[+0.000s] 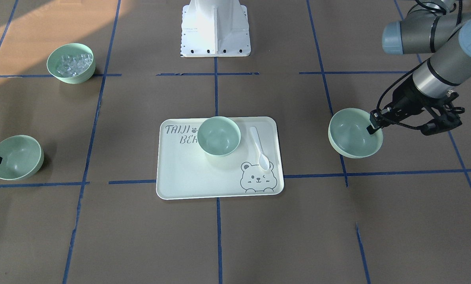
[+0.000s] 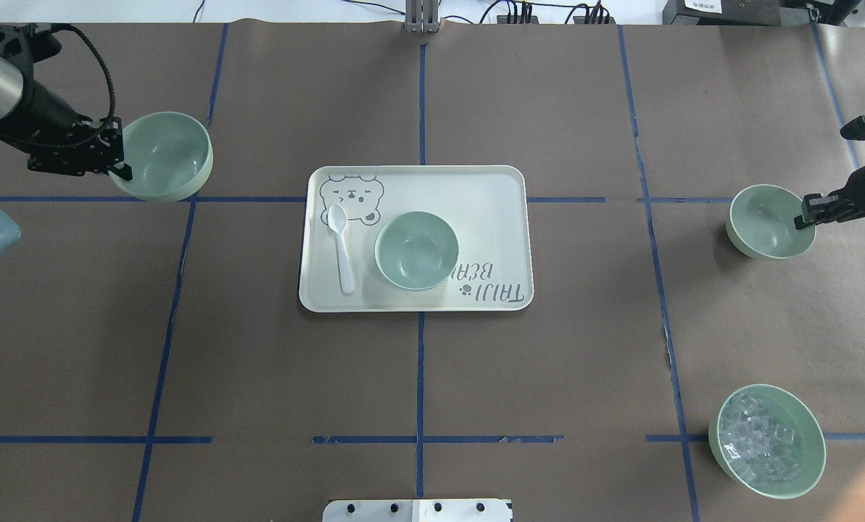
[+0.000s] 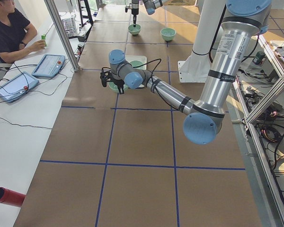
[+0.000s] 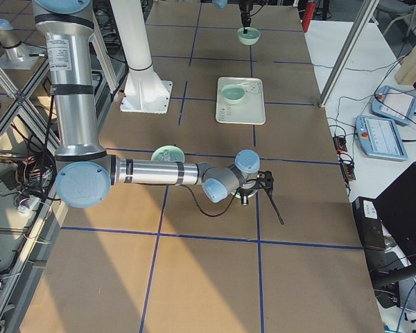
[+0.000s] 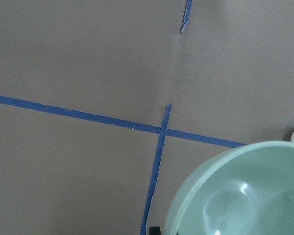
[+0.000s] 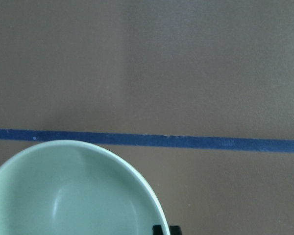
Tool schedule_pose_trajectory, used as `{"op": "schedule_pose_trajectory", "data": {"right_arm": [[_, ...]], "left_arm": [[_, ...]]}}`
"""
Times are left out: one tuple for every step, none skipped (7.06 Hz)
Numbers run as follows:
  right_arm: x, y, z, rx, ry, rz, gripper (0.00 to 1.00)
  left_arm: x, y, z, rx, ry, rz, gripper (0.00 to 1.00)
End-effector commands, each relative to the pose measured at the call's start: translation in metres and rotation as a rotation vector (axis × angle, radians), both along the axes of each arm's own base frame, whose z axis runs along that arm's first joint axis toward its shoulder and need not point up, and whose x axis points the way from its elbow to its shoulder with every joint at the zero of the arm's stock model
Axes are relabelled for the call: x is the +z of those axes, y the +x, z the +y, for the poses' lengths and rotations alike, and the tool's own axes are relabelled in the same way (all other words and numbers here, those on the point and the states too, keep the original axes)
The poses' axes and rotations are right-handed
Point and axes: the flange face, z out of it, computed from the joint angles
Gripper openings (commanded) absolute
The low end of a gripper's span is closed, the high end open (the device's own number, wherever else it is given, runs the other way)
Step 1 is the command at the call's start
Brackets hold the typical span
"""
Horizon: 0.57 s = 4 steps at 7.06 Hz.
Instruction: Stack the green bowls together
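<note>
Overhead exterior: brown desk (image 2: 548, 362), blue tape grid. Pale tray (image 2: 490, 192) at centre. Middle bowl (image 2: 416, 250) sits upright on it, empty. Left bowl (image 2: 167, 156) off tray toward robot's left; right bowl (image 2: 769, 221) well out to its right. All three plain, smooth, mint green, round, so no long axis to mind. Fourth bowl (image 2: 766, 442) holds clear cubes, near corner, not for stacking. Left pincer (image 2: 122, 170) clamped on left bowl's outer rim; right pincer (image 2: 802, 216) likewise nipping right bowl's rim. From both, middle bowl lies inward along desk; left arm judged the nearer
</note>
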Motion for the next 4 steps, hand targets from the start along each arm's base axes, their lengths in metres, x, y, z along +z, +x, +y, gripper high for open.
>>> {"op": "schedule_pose_trajectory", "data": {"right_arm": [[-0.033,0.005,-0.017,0.001,0.027,-0.063,0.0],[-0.05,0.016,-0.029,0.012,0.039,-0.101,0.0],[-0.062,0.029,-0.036,0.017,0.039,-0.14,0.0],[-0.072,0.035,-0.042,0.025,0.036,-0.164,0.0]], "left_arm": [[-0.05,0.048,0.001,-0.047,-0.066,0.041,0.0],[-0.076,0.087,0.01,-0.088,-0.059,0.03,0.0],[-0.096,0.126,0.022,-0.091,-0.071,0.036,0.0],[-0.12,0.153,0.028,-0.113,-0.074,0.048,0.0]]}}
